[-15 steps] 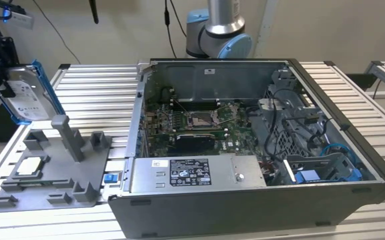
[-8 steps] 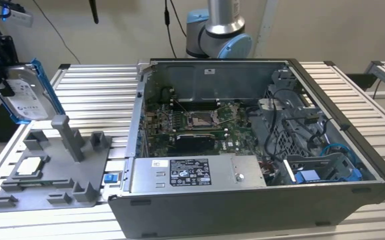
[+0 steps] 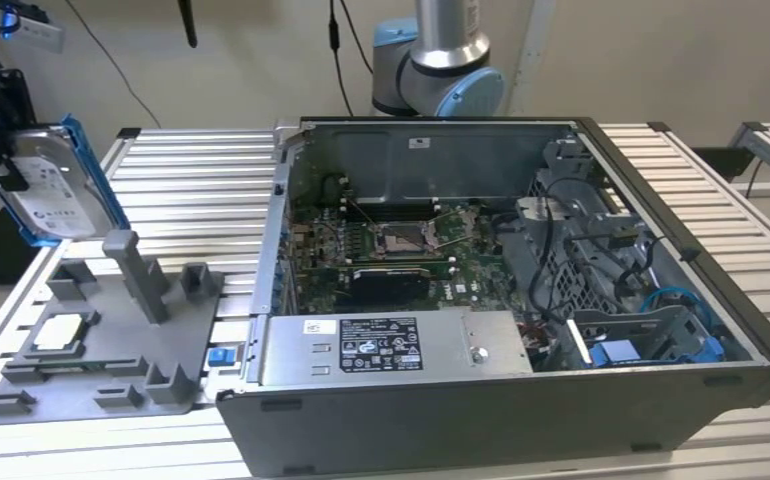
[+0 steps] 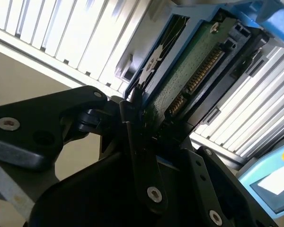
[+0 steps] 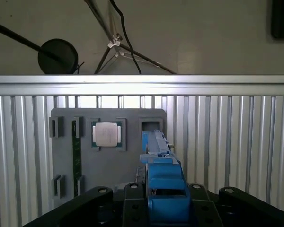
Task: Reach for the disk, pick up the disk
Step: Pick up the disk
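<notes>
In the exterior view the disk (image 3: 58,200), silver-grey with a white label and a blue carrier frame, hangs on edge in the air at the far left, above the grey fixture tray (image 3: 105,330). My black gripper (image 3: 9,165) is shut on its upper end. The second wrist view looks along the disk's green circuit-board underside (image 4: 194,71), with a black finger (image 4: 142,146) pressed against its edge. In the first wrist view the blue carrier (image 5: 163,184) stands edge-on between the two fingers, above the empty slot (image 5: 150,126) of the tray.
A small silver chip (image 3: 62,333) lies in the tray. An open computer case (image 3: 759,345) fills the middle and the exterior view's right, with a silver power-supply box (image 3: 385,345) at its front. The arm's base (image 3: 432,60) stands behind it. The slatted metal table (image 3: 198,170) surrounds both.
</notes>
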`<state>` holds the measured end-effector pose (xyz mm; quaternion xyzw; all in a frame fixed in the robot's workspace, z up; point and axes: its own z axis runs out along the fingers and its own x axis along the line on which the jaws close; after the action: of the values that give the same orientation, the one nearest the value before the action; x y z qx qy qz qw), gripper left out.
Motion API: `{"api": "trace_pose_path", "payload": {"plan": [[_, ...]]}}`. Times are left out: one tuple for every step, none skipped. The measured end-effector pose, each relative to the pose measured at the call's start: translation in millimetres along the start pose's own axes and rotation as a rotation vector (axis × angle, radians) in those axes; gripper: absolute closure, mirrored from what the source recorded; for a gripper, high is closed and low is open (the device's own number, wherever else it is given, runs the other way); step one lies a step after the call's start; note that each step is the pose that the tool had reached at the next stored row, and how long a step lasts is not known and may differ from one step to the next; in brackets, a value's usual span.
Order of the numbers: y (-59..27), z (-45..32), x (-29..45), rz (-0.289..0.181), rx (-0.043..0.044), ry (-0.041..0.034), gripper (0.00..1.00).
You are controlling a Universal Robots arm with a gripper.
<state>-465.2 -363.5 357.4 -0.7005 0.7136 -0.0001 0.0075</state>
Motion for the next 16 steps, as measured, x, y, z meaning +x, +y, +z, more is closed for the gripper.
{"api": "trace_pose_path", "payload": {"plan": [[0.0,-0.2,0.0,0.0,0.0001,-0.0003,1.0],[0.0,-0.5,0.0,0.0,0.0,-0.0004,1.0],[-0.1,-0.7,0.0,0.0,0.0,-0.0004,1.0],[-0.1,-0.9,0.0,0.0,0.0,-0.0004,1.0],[-0.1,-1.1,0.0,0.0,-0.0001,-0.0004,1.0],[-0.1,-1.3,0.0,0.0,0.0,-0.0004,1.0],[0.0,-1.7,0.0,0.0,-0.0002,-0.0006,1.0],[0.0,-2.1,0.0,0.0,-0.0002,-0.001,1.0],[0.0,-2.4,0.0,0.0,-0.0001,-0.0016,1.0],[-0.1,-2.7,0.0,0.0,0.0,-0.0022,1.0],[-0.1,-3.1,0.0,0.0,-0.0001,-0.0027,1.0],[-0.1,-3.5,0.0,0.0,-0.0001,-0.0033,1.0],[-0.1,-3.8,0.0,0.0,-0.0001,-0.0039,1.0],[-0.1,-4.2,0.0,0.0,-0.0001,-0.0045,1.0],[-0.1,-4.6,0.0,0.0,-0.0001,-0.0051,1.0],[-0.1,-5.2,0.0,0.0,-0.0002,-0.0059,1.0]]}}
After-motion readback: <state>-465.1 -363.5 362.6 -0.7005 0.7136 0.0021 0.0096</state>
